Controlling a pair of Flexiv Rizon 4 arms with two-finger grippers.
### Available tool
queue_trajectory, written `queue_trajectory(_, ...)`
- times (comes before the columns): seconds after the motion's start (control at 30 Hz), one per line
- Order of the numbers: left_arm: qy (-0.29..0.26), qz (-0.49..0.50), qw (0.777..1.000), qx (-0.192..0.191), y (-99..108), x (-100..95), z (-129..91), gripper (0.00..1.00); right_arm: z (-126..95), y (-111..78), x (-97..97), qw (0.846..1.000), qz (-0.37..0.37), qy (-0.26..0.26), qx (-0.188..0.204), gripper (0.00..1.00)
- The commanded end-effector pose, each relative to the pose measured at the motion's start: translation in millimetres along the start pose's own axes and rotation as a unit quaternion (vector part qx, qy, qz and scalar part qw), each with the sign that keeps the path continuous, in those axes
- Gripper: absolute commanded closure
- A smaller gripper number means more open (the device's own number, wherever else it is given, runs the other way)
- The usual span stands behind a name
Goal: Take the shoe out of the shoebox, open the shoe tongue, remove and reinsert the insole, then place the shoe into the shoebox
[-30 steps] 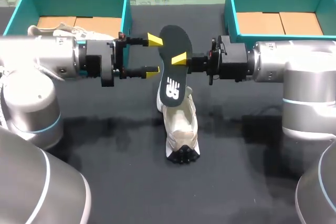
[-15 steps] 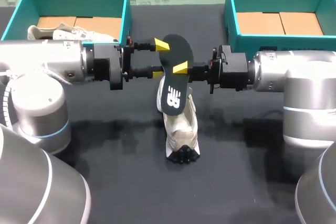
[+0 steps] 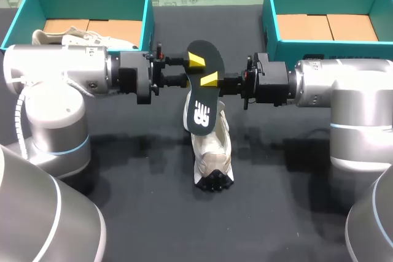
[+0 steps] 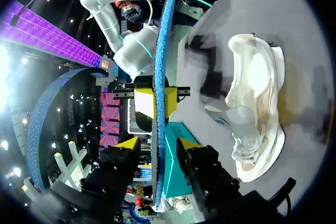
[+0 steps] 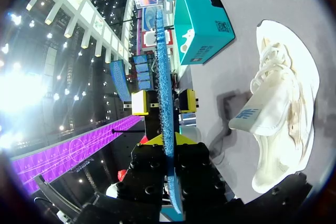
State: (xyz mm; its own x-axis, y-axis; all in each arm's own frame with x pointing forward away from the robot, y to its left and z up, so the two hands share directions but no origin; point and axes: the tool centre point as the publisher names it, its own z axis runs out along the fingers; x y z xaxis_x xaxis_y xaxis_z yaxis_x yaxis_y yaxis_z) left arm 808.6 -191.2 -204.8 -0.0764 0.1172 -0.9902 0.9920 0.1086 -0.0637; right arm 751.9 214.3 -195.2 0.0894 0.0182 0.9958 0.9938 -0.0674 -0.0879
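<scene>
Insole (image 3: 201,87) above the shoe (image 3: 212,151), left shoebox (image 3: 147,16) and right shoebox (image 3: 268,16) behind them.

The yellow-tipped left gripper (image 3: 195,70) has advanced to the black foam insole (image 3: 201,111). Its fingers have drawn closer together and now straddle the insole's edge. The insole has sunk slightly toward the cream sneaker (image 3: 212,151).

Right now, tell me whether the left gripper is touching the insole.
Apart. Left wrist view: the left gripper straddles the insole, a gap at each finger.
</scene>
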Motion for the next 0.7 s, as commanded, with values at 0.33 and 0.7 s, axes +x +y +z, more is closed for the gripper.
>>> queue_trajectory(0.33,-0.005,0.006,1.000,-0.003,-1.3,1.9,11.1,0.78,1.2,0.9,-0.1,1.000,0.000,0.000,0.003,1.00)
queue_trajectory(0.7,-0.006,0.012,1.000,-0.006,0.8,1.5,12.7,0.81,0.4,1.0,-0.9,1.000,0.001,0.001,0.000,1.00)
